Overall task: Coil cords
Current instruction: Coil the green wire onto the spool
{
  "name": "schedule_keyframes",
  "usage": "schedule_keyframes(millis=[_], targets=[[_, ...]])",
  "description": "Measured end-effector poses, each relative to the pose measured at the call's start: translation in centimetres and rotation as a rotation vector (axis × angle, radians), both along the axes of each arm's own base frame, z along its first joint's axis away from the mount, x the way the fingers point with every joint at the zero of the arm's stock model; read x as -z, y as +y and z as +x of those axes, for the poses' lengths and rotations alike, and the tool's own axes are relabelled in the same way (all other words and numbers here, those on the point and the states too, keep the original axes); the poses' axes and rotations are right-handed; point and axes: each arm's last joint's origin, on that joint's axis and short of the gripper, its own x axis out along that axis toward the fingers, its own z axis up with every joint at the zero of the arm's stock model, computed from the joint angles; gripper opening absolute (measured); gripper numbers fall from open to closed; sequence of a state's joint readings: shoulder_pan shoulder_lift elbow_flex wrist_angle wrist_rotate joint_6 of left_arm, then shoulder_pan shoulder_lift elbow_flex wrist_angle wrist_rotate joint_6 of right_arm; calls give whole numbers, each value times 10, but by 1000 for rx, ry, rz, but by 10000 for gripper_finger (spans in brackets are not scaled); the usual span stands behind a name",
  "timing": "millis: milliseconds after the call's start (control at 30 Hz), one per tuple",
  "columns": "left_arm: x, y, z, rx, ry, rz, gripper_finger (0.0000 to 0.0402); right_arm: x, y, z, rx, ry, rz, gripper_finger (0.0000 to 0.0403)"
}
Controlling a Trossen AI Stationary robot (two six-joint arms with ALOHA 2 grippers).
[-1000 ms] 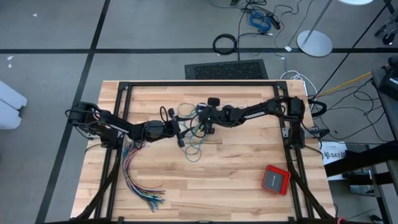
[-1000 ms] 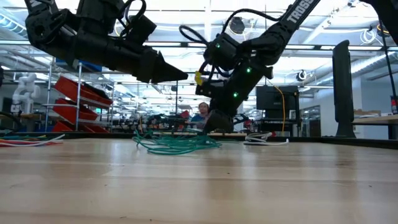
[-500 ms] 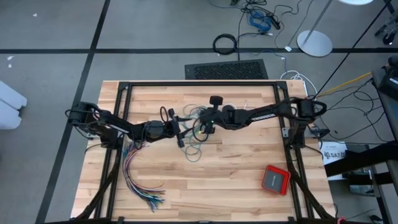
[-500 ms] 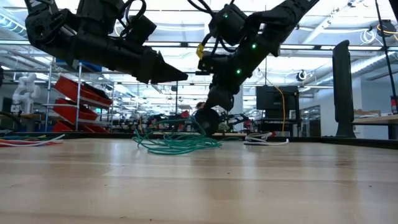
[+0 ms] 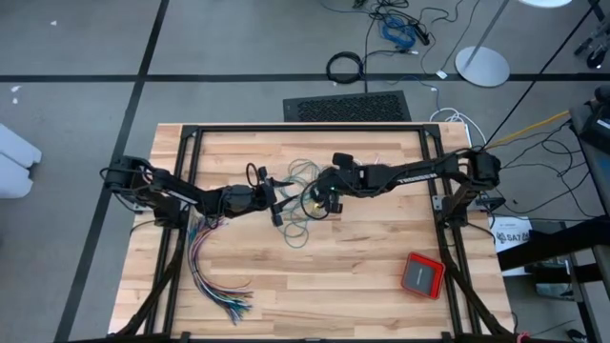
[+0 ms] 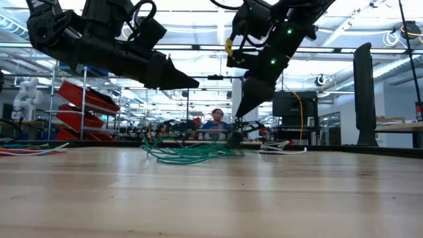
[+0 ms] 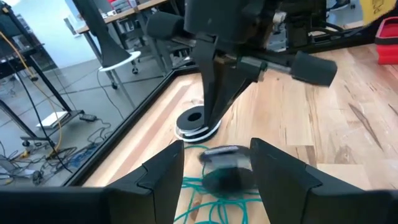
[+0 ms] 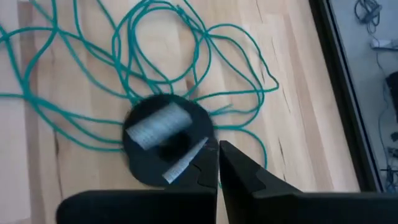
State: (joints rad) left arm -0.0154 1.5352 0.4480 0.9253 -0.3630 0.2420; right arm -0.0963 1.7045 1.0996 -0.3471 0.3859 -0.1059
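A pale wooden table (image 5: pixel 362 276) framed by black rails stands on a grey floor, with a workshop of shelves and red bins showing behind it in the low view. Nearest on the table, at the left front, lies a fanned bundle of many-coloured wires (image 5: pixel 212 276), and at the right front a red box (image 5: pixel 422 274). Further in, about mid-table, the teal-green cord (image 5: pixel 297 225) sprawls in loose overlapping loops flat on the wood; in the low view it shows as a low tangled heap (image 6: pixel 188 152). On those loops sits a round black disc with pale labels (image 8: pixel 163 140), which looks like a spool, though it is blurred. The left gripper (image 5: pixel 278 202) reaches in from the left and hangs above the table just left of the cords, its fingers (image 7: pixel 163 175) about half open with nothing between them. The right gripper (image 5: pixel 328 181) comes in from the right and points down over the spool, raised clear of the table in the low view, its fingers (image 8: pixel 239 167) pressed together with nothing seen between them. Beyond the far edge a thick black cable ring (image 5: pixel 345 67) lies on the floor, and a person (image 6: pixel 215 121) sits in the room behind.
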Motion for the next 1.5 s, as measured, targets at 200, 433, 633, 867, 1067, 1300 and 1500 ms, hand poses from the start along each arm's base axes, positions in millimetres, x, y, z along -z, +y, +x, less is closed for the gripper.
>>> schedule_keyframes(millis=[200, 433, 633, 867, 1067, 1300, 1500], targets=[[0, 0, 0, 0, 0, 0, 192, -2, 0, -5, 23, 16, 23, 0], [0, 0, 0, 0, 0, 0, 192, -1, 18, -3, -115, 22, 132, 0], [0, 0, 0, 0, 1, 0, 192, -1, 36, -2, -143, 29, 104, 32], [0, -1, 0, 24, 0, -4, 192, 14, 49, -4, -100, 0, 89, 137], [0, -1, 0, 27, 1, -5, 192, 29, 55, -10, -33, 21, -51, 177], [0, -1, 0, 27, 1, -6, 192, 47, 60, -3, -71, -4, -66, 165], [0, -1, 0, 27, 0, -6, 192, 63, 59, 0, -40, 27, -150, 160]])
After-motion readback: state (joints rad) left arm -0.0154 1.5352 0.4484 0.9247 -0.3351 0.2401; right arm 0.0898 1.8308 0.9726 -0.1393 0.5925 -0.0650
